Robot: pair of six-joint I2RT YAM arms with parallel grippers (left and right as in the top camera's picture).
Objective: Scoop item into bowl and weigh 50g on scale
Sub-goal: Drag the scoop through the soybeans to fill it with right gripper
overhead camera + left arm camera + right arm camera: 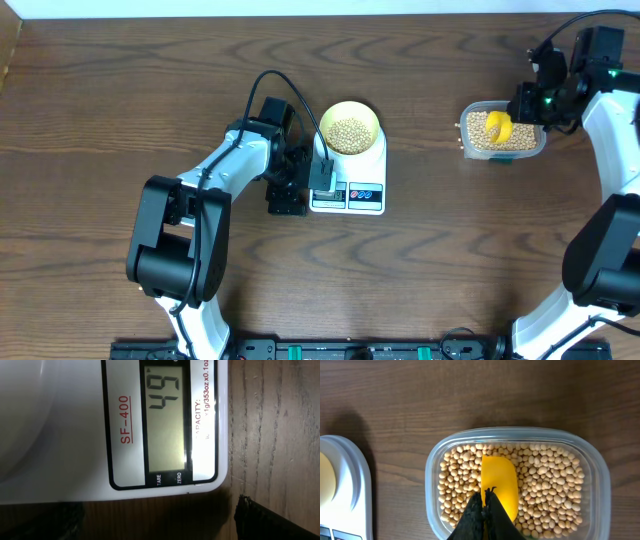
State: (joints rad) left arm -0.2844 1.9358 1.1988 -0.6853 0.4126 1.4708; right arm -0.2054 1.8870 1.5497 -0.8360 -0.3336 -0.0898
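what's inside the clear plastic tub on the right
Tan beans fill the clear tub, with a yellow scoop among them, held by the right gripper. Beans cover the tub's floor, and the closed fingers hide the scoop's handle.

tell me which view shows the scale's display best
Left wrist: the display fills the frame, digits reading 49. Overhead shows the scale small, its display unreadable. Right wrist catches only the scale's edge.

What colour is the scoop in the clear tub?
The scoop is bright yellow; the right wrist view shows it best.
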